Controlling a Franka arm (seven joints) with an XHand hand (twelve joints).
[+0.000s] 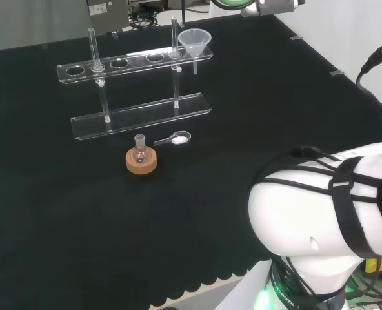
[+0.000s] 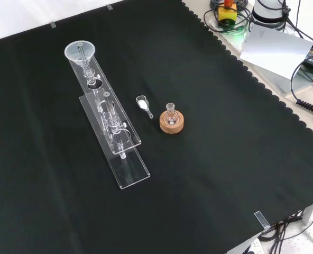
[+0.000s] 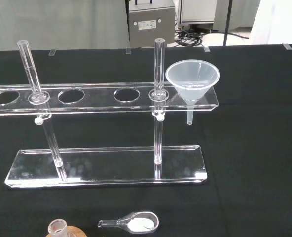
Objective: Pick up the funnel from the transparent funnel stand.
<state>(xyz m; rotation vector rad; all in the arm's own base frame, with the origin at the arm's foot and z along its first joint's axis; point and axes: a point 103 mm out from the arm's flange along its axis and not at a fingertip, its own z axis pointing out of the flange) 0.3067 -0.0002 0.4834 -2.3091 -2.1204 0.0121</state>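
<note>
At the stand's (image 3: 106,165) end hole we log the funnel (image 3: 192,81), stem seen in wrist view, open surface (image 2: 225,174) around, fingers' state we cannot tell.

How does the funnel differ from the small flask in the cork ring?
The funnel is a wide, open cone with a thin stem; the flask is a small round bulb with a narrow neck. The funnel hangs raised, at the end of the clear stand's upper shelf, stem poking below; the flask sits low on the cloth in its cork ring. The funnel looks cloudy, the flask clearer. Both stand upright, untouched.
</note>
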